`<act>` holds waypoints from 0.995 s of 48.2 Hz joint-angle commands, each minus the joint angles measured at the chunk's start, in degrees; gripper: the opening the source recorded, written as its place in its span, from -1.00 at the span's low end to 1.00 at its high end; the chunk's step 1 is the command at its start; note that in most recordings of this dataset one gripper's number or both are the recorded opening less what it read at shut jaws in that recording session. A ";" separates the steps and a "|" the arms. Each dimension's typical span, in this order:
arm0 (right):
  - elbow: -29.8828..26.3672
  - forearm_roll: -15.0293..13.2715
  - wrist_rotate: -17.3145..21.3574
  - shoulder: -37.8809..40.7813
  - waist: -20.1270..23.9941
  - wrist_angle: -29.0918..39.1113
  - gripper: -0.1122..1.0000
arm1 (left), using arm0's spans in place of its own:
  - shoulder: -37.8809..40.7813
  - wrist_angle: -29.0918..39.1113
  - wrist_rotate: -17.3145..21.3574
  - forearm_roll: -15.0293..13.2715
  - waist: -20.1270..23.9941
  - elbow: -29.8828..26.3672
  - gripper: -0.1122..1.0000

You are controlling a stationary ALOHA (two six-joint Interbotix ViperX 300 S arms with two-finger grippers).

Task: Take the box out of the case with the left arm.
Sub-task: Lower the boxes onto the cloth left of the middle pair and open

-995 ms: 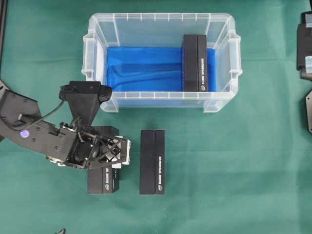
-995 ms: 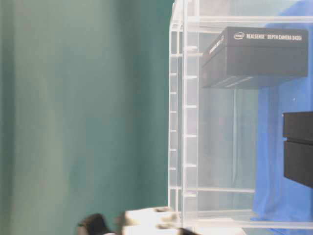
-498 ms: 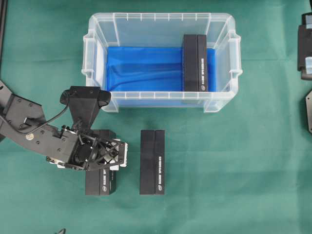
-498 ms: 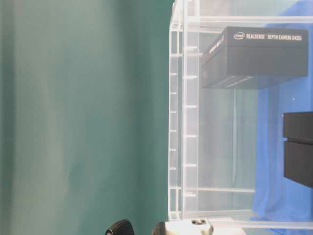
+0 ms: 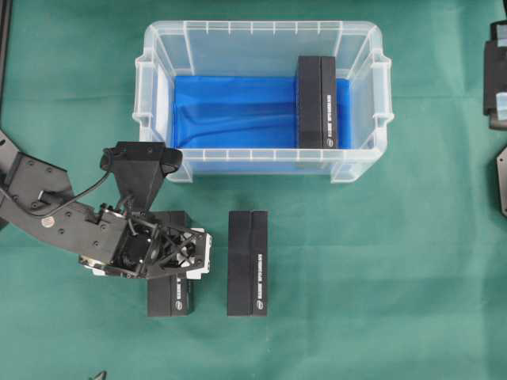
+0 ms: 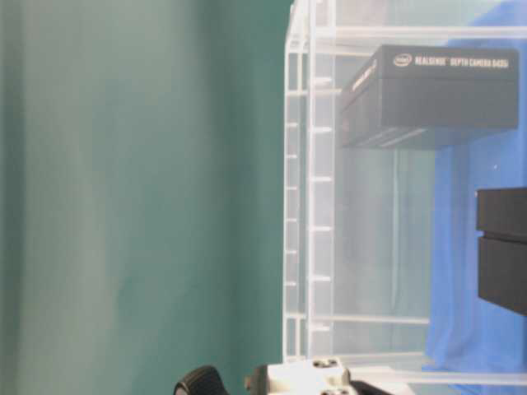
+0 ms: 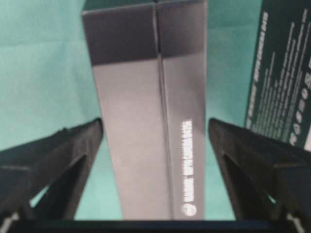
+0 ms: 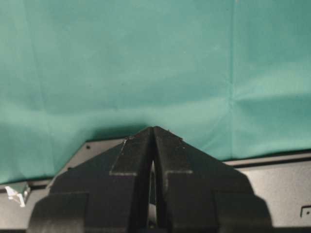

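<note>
The left claw (image 7: 155,145) was seen spread wide in the wrist view, its two dark fingers (image 7: 53,160) standing clear on either side of a black box (image 7: 150,111), with green cloth visible in both gaps; nothing was gripped. From overhead the left claw (image 5: 186,255) was found low over that same box (image 5: 170,297), which lay flat on the green worktop (image 5: 380,269), its middle covered by the claw's lattice frame and white fittings.

Just to the right of the claw a second black box (image 5: 247,263) was noted lying on the worktop, parallel to the first and apart from it; its printed side was caught at the right edge of the wrist view (image 7: 282,73).

Beyond the claw, further up the overhead view, the case (image 5: 158,103) was recorded on the worktop, clear-walled with a blue floor lining. A third black box (image 5: 317,101) was observed inside it, at its right end, well apart from the claw. In the table-level view this box (image 6: 436,95) was seen through the case wall.

The right claw (image 8: 153,133) was logged far off at the right side, its fingers pressed together and holding nothing, above green cloth.
</note>
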 commanded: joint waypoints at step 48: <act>-0.53 0.00 0.18 0.00 -0.09 0.00 -0.76 | -8.96 16.26 0.35 0.79 -0.18 -12.13 0.81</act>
